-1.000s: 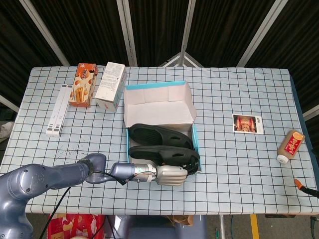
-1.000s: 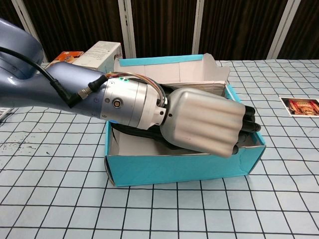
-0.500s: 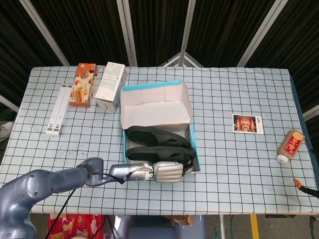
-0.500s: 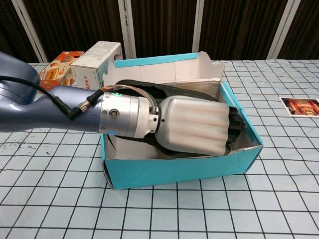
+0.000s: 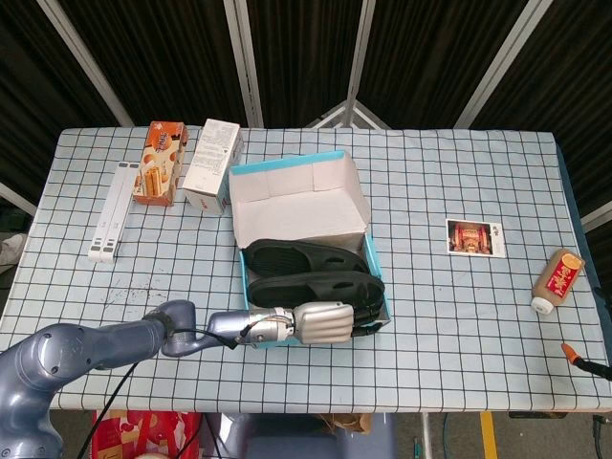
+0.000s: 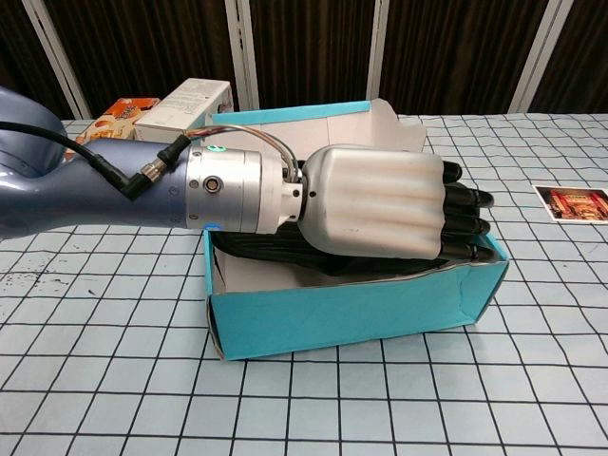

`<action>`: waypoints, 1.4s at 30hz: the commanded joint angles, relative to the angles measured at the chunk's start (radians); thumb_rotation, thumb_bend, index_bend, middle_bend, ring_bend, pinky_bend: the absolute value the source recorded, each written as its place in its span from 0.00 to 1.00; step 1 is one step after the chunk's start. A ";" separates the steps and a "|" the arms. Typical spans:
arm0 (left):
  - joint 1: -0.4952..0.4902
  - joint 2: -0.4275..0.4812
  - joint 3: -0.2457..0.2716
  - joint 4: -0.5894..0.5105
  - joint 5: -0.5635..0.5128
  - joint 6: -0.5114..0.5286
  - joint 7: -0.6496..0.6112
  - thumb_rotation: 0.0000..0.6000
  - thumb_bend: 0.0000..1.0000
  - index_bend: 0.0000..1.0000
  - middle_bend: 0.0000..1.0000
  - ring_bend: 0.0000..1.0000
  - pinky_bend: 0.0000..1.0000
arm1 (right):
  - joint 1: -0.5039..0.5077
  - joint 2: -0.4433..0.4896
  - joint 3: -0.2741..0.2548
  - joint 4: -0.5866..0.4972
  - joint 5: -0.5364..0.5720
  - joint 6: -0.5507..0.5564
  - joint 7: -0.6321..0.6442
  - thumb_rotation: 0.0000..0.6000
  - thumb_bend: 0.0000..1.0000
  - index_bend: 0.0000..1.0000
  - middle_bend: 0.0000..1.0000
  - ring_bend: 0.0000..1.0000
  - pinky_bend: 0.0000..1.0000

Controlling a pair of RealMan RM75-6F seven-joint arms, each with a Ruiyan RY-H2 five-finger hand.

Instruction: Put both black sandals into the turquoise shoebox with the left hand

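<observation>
Both black sandals (image 5: 311, 273) lie in the turquoise shoebox (image 6: 351, 318), likely light, flexible rubber; left hand (image 6: 380, 201) over near sandal, grip unclear; right hand barely in view.

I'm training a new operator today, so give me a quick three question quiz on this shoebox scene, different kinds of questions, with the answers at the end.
1. True or false: both black sandals lie inside the turquoise shoebox.
2. Which object lies nearest the table's right edge in the head view? A) the photo card B) the brown bottle C) the orange snack box
3. Fill in: the left hand is over the shoebox's ____ wall, the one closest to the robot.

Key
1. True.
2. B.
3. Front; its dark fingers reach toward the box's right end.
</observation>
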 commanded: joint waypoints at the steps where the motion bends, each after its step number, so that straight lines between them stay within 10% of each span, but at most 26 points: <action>1: 0.003 0.016 -0.005 -0.026 -0.021 -0.030 0.018 1.00 0.11 0.01 0.05 0.04 0.25 | 0.000 0.001 -0.001 0.000 -0.002 -0.001 0.003 1.00 0.23 0.14 0.17 0.20 0.23; 29: 0.178 0.301 -0.054 -0.507 -0.176 0.072 -0.012 1.00 0.11 0.00 0.05 0.05 0.26 | 0.010 -0.002 -0.001 -0.006 0.013 -0.021 -0.017 1.00 0.23 0.16 0.17 0.20 0.23; 42: 0.368 0.222 -0.161 -0.577 -0.618 0.187 -0.145 1.00 0.22 0.26 0.29 0.19 0.31 | 0.008 0.001 -0.002 -0.013 0.013 -0.018 -0.020 1.00 0.23 0.16 0.17 0.20 0.23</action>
